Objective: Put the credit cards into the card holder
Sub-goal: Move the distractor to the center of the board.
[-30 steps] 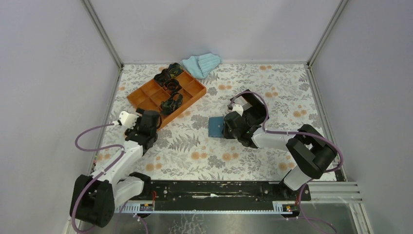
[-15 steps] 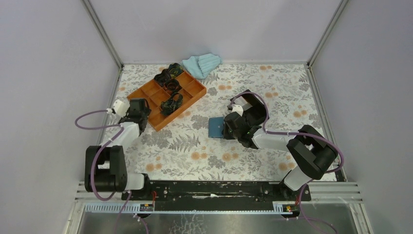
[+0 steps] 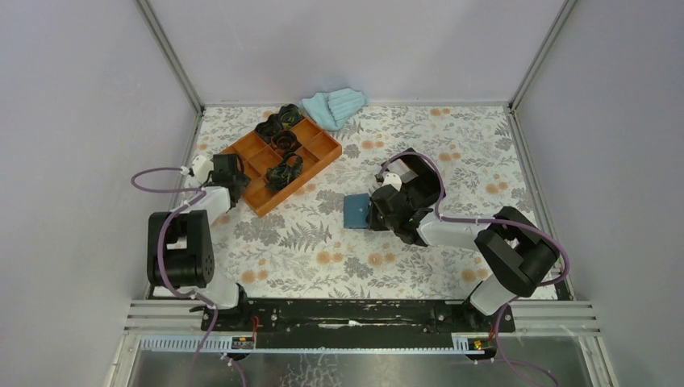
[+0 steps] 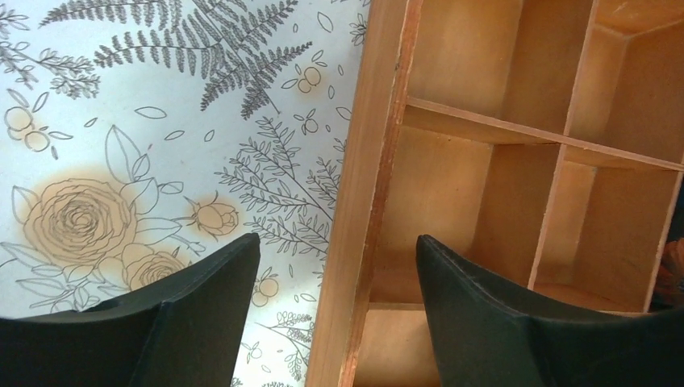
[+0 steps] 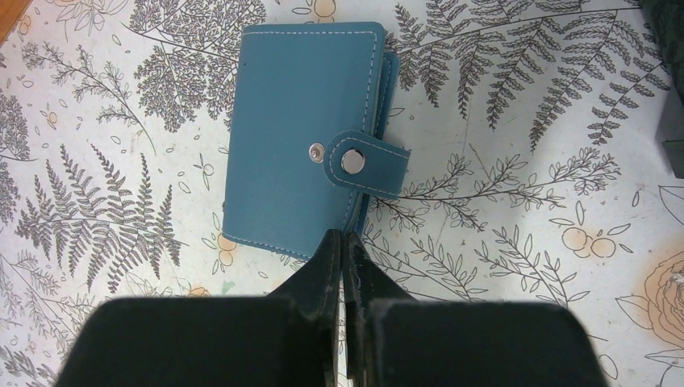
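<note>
My table [image 3: 323,258] is printed with ferns and flowers; plain lilac-grey walls [image 3: 355,48] close it left, right and far.

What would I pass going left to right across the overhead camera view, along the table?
Orange wooden compartment tray → dark teal-blue rectangular card holder → right gripper, shut at the holder's edge.

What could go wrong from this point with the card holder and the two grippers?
1. The card holder lies folded shut, and the right gripper, fingers together, sits at its near edge. A push would likely slide it rather than open it.
2. The left gripper is open, with its fingers either side of the orange tray wall. Descending or closing could catch and shift the tray.
</note>
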Controlling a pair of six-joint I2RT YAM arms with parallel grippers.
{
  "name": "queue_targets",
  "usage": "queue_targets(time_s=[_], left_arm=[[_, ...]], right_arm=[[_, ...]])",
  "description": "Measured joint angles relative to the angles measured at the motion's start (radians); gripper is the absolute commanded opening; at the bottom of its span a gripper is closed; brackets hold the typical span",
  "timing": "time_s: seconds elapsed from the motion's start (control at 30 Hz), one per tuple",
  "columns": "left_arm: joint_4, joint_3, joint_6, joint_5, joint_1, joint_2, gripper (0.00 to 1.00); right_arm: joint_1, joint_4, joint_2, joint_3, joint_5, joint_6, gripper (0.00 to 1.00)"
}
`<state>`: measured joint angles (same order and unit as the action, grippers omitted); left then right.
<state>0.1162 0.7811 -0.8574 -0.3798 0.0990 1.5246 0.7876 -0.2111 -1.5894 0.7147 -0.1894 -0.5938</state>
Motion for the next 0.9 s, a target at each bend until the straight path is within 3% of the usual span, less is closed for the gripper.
queue_targets(time_s=[0.27, 0.57, 0.9], left_arm=[[0.005, 0.099, 0.090, 0.026, 0.000, 0.130, 0.60], [0.034, 0.242, 0.252, 0.037, 0.009, 0.274, 0.14], [0.048, 0.369, 0.401, 0.050, 0.012, 0.375, 0.06]], right_arm=[[0.000, -0.001, 0.000, 0.000, 0.000, 0.005, 0.00], [0.000, -0.001, 0.000, 0.000, 0.000, 0.012, 0.00], [0.000, 0.000, 0.000, 0.000, 0.000, 0.014, 0.00]])
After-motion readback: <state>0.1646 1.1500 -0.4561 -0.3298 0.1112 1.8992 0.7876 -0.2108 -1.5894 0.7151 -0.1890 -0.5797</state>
